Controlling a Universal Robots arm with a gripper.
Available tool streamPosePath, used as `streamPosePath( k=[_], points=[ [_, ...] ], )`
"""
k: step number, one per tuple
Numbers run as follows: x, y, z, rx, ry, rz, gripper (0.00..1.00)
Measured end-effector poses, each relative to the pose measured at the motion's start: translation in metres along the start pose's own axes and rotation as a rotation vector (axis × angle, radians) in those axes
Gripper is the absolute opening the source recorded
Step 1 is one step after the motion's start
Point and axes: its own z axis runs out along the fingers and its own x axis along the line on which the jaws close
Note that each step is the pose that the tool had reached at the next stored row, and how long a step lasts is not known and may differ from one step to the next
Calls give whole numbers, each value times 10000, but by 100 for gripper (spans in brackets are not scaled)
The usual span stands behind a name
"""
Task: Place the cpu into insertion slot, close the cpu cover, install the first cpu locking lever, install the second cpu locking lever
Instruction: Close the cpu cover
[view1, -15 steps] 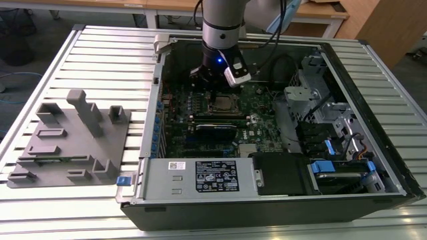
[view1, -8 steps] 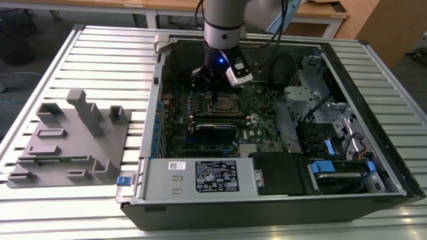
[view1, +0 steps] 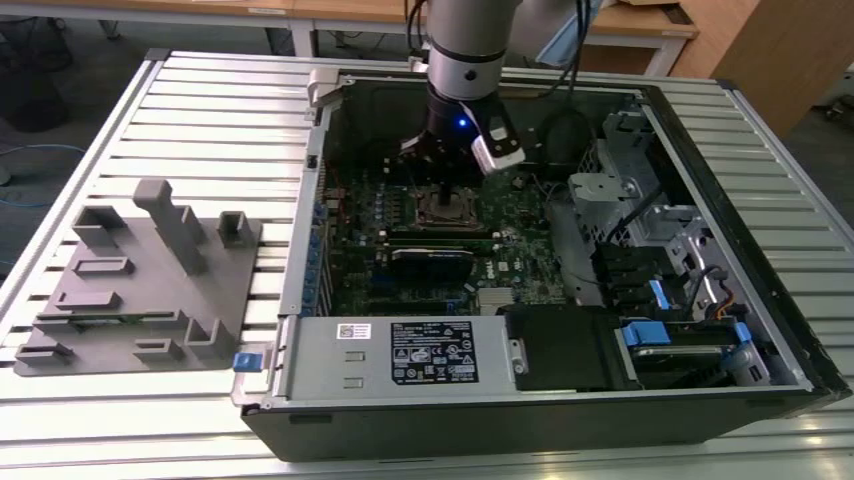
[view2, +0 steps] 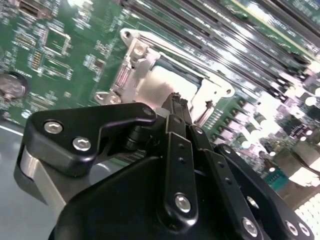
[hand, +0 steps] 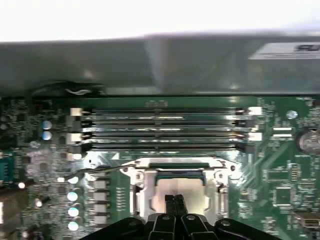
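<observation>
The cpu (hand: 192, 192) shows its dull silver top inside the insertion slot (view1: 449, 211) on the green board. The cpu cover (hand: 142, 192), a silvery frame, lies flat around it; in the second wrist view the cover (view2: 131, 75) frames the cpu (view2: 162, 85) as well. A thin wire locking lever (hand: 102, 170) sticks out sideways from one corner of the socket. My gripper (hand: 174, 204) hangs just above the chip with its two black fingers pressed together and nothing between them. Its tips (view2: 175, 100) point at the cpu's edge, and the gripper (view1: 447, 187) sits right over the socket.
Long memory slots (hand: 165, 130) run beside the socket. The open computer case (view1: 300, 250) walls in the board, with a black card (view1: 430, 262), drive bays (view1: 667, 260) and cables (view1: 567, 130) close by. A grey fixture (view1: 134, 280) stands on the slatted table at the exterior view's left.
</observation>
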Motion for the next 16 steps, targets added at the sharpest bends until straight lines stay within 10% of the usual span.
streamPosePath(
  k=[3,7,16],
  points=[
    [-8,0,2,2,-79,1,11],
    [3,0,8,-15,-684,6,11],
    [73,-2,9,-16,-724,12,11]
  ],
)
